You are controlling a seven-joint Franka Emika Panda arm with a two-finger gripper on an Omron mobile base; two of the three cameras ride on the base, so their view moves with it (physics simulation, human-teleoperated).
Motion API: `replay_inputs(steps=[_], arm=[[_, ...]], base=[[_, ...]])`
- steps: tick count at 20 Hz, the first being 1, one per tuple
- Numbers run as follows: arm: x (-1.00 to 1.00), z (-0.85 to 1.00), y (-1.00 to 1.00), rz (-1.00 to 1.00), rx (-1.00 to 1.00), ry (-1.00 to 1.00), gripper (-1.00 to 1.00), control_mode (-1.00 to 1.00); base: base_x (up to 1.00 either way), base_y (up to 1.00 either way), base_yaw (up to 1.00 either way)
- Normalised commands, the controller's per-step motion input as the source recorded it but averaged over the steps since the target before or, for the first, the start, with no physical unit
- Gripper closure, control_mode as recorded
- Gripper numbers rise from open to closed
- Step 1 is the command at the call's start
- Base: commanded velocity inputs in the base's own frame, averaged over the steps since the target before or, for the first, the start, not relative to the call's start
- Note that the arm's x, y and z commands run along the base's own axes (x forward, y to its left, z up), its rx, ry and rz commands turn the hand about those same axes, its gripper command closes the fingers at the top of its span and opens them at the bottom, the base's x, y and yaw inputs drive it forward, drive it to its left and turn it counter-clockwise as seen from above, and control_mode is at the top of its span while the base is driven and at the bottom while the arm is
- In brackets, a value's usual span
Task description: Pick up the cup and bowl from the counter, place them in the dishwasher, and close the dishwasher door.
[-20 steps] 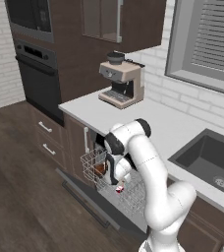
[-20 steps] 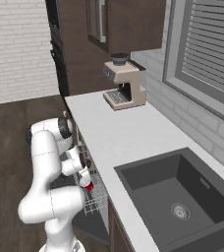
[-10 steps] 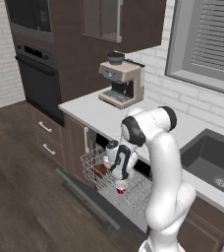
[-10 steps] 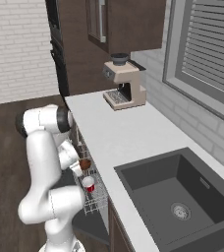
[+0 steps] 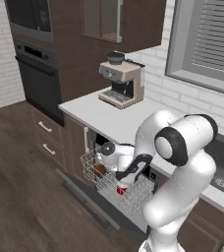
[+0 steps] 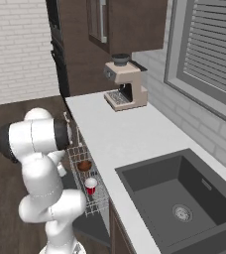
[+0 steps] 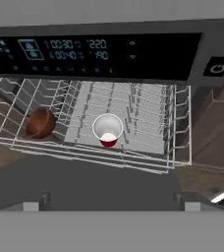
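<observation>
Arm has swung up since a sec ago, hand backed off rack; fingers wide apart, holding nothing. Cup [image 7: 107, 130] upright in dishwasher [image 7: 94, 54] rack ahead of fingers, bowl [image 7: 40, 123] beside it. Loading done; door [image 7: 84, 184] lies open below fingers, closing next. Counter [image 6: 130, 139] bare bar coffee machine [image 6: 126, 84].

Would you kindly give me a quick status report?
Gripper open, empty. Cup and bowl in the rack. Dishwasher door down, rack pulled out.
</observation>
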Motion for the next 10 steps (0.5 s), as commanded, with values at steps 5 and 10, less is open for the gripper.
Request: replay_inputs(steps=[5, 10], arm=[[-0.13, 1.0, 0.18, 0.0, -0.07, -0.32, -1.0, -1.0], [-0.04, 1.0, 0.0, 0.0, -0.05, -0.34, -1.0, -1.0]], base=[[0.0, 0.0, 0.0], [0.0, 0.0, 0.0]])
